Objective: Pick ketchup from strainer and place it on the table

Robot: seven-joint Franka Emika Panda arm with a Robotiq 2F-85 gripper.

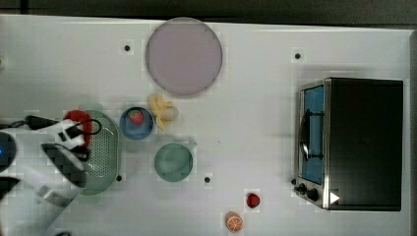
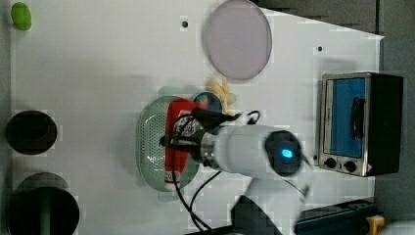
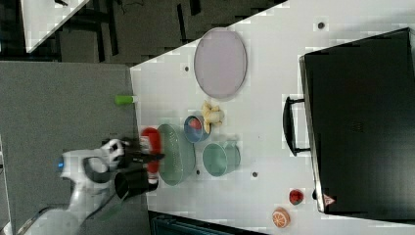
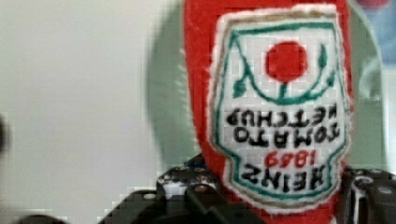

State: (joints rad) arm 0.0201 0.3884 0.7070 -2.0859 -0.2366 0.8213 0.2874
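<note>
Gripping the ketchup (image 4: 280, 112) across its labelled body, the claw (image 4: 275, 196) has its jaws about half shut, one on each side of the bottle, label facing the wrist camera. Bottle is held in the air above the strainer (image 2: 149, 142), long axis along the strainer's length: in the left view, red base at 12 o'clock, white cap at 6. Claw crosses that axis square, coming in from 3 o'clock in the left view, so any further lift should go straight up, my guess. Claw points almost straight down over the strainer's rim, cable trailing toward 6 o'clock. Lift under way; bottle looks raised off the strainer. Open worktop (image 1: 255, 123) lies past the cups. In the top view, from the strainer: blue cup with strawberry (image 1: 136, 122) at 2 o'clock, green cup (image 1: 173, 162) at 4, banana (image 1: 163, 111) beyond, plate (image 1: 183, 56) at 1, toaster oven (image 1: 361, 142) far off at 3.
</note>
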